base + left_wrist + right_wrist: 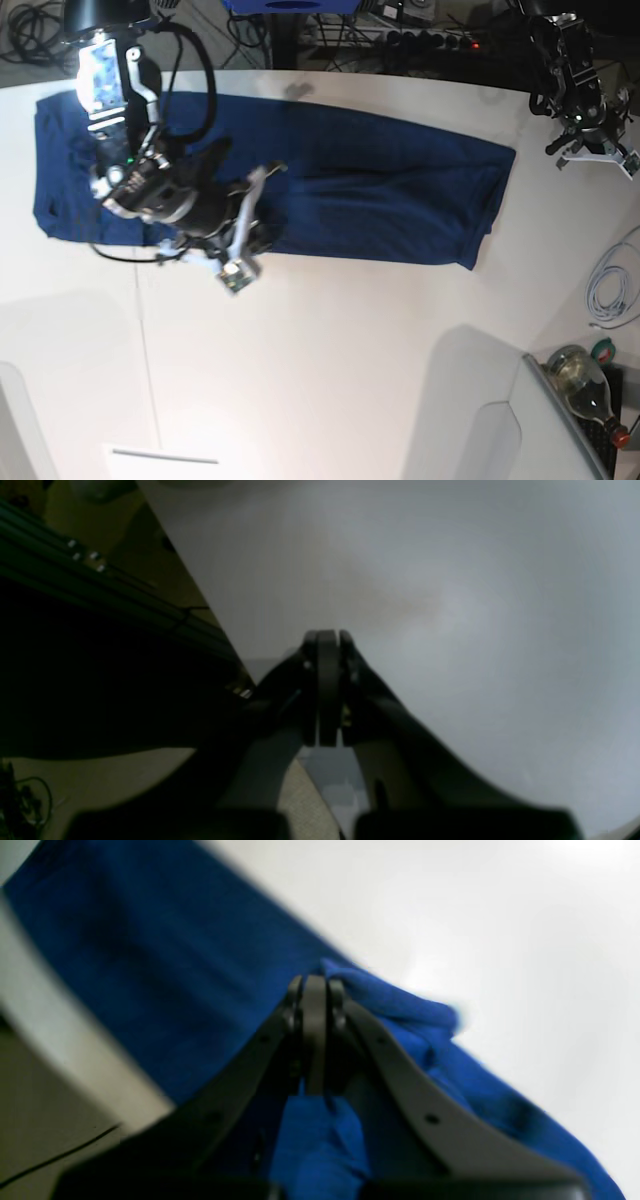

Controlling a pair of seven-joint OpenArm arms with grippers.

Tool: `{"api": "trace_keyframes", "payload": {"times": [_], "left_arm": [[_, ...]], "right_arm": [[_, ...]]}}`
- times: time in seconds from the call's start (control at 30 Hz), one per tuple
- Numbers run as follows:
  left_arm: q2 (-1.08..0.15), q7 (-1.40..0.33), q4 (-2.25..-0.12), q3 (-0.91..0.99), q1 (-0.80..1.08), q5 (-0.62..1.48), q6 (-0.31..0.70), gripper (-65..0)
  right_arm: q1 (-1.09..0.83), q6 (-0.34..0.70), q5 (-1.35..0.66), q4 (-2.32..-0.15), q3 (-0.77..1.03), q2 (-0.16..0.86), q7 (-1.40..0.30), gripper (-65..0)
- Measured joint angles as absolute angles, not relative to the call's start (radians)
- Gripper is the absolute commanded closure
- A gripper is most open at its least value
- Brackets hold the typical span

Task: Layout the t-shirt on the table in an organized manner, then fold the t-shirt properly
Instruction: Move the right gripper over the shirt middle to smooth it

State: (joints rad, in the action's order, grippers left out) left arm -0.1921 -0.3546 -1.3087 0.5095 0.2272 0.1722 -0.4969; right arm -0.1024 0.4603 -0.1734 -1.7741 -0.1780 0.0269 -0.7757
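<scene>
The dark navy t-shirt (380, 190) lies spread flat across the far part of the white table (350, 350), long side left to right. My right gripper (268, 232) is at the shirt's near edge, left of its middle. In the right wrist view the right gripper (315, 985) is shut on a bunched fold of the t-shirt (395, 1010), with bare table (500, 915) beyond. My left gripper (568, 140) is off the shirt's right end. In the left wrist view the left gripper (327, 637) is shut and empty above the bare table (450, 605).
A thin dark seam (146, 340) crosses the table at the left. A bottle (580, 378) lies beyond the table's right edge, and a white cable lies on the table near that edge. Cables and power strips (420, 40) run behind the far edge. A dark metal frame (100, 580) stands by the table edge.
</scene>
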Motion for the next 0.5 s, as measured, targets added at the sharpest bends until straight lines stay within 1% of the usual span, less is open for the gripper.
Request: {"api": "trace_keyframes", "payload": {"times": [0.1, 0.2, 0.27, 0.33, 0.4, 0.47, 0.5], "left_arm": [[-0.191, -0.355, -1.309, 0.509, 0.228, 0.175, -0.496, 0.0], [-0.191, -0.355, -1.309, 0.509, 0.234, 0.173, -0.496, 0.0], [-0.191, -0.355, -1.309, 0.509, 0.236, 0.173, -0.496, 0.0], [-0.192, -0.355, -1.309, 0.51, 0.236, 0.173, -0.496, 0.0], [-0.192, -0.353, -1.302, 0.511, 0.236, 0.172, -0.495, 0.0], [-0.192, -0.354, -1.277, 0.515, 0.233, 0.173, -0.495, 0.0], [-0.193, -0.356, -1.269, 0.516, 0.234, 0.173, -0.495, 0.0]], "right_arm": [[-0.101, 0.457, -0.153, -1.682, -0.21, 0.003, -0.754, 0.0], [-0.101, 0.454, -0.157, -1.598, -0.217, -0.03, -0.678, -0.3], [-0.093, 0.455, -0.158, -1.558, -0.22, -0.049, -0.675, -1.2], [-0.091, 0.455, -0.154, -1.552, -0.245, -0.05, -0.689, -7.5], [-0.088, 0.454, -0.148, -1.568, -0.309, -0.038, -0.72, -17.0], [-0.098, 0.459, -0.156, -1.634, -0.36, -0.024, -0.745, -24.2], [-0.099, 0.465, -0.167, -1.676, -0.377, -0.008, -0.753, -26.7]]}}
